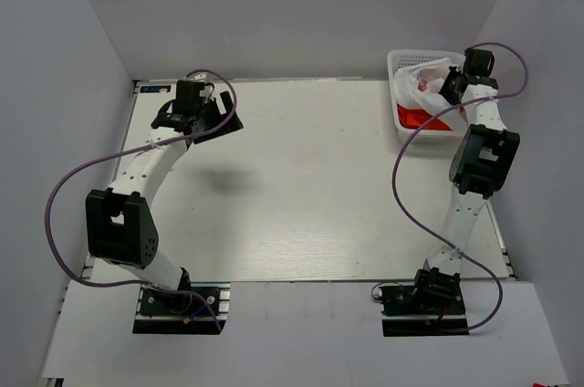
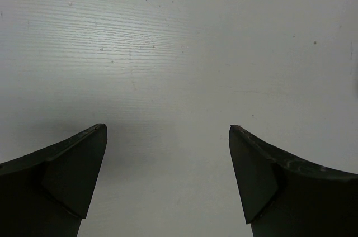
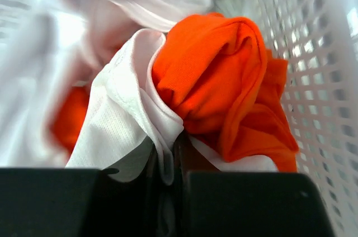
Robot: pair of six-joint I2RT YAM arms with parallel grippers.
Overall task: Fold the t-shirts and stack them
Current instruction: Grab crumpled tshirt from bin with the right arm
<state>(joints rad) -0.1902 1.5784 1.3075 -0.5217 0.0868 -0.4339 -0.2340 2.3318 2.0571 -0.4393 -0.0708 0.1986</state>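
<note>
MATERIALS AND SURFACE FINISH

The white t-shirt (image 3: 117, 131) is thin matt cloth with a fine mesh-like knit. The orange t-shirt (image 3: 224, 80) is soft matt cloth, smooth-knit and creased. The basket (image 3: 319, 52) is white plastic lattice with a slight sheen. The table (image 2: 179, 52) has a pale top with fine grain lines and a dull sheen. On the left gripper (image 2: 168, 136), the fingers (image 2: 61, 186) are black, matt and smooth.

I saw the left arm (image 1: 151, 168) bent at the elbow and reaching to the far left, the left gripper (image 2: 168, 133) facing down at a slant, jaws spread wide. The right arm (image 1: 474, 163) stretched to the far right corner, the right gripper (image 3: 170, 175) nipped onto a fold of the white t-shirt (image 3: 112, 125).
</note>
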